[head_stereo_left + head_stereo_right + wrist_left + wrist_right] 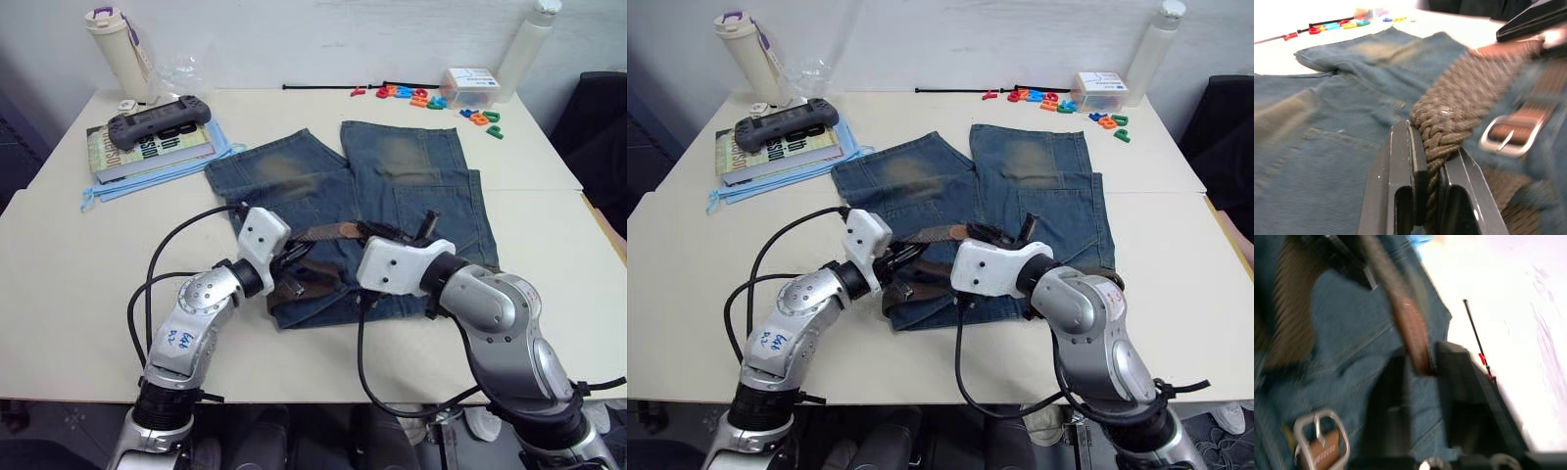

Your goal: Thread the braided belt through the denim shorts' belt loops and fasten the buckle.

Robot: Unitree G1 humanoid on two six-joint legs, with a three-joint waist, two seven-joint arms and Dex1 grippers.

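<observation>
One pair of denim shorts (392, 196) lies flat on the white table (59, 284), with two legs and one yellowish patch on each leg. The two grippers meet over the waistband end of the shorts.

The left gripper (1426, 161) has its two black fingers (1399, 171) pinched on the one braided belt (1459, 105). The woven strap runs out from between the fingers and away across the denim. Just beside this gripper lies the one silver buckle (1508, 139), flat on the shorts, with its prong across the frame.

The right gripper (1420, 364) pinches the smooth brown tip of the belt between its two fingers. The buckle (1320, 438) shows near this gripper too, down by its fingers.

Between the two grippers the belt (323, 235) stretches across the shorts.

Well beyond the grippers lie one book (147, 147) with one grey game controller (162, 119) on top, two white bottles (122, 54), one small box (468, 86) and a bunch of coloured letters (416, 96).
</observation>
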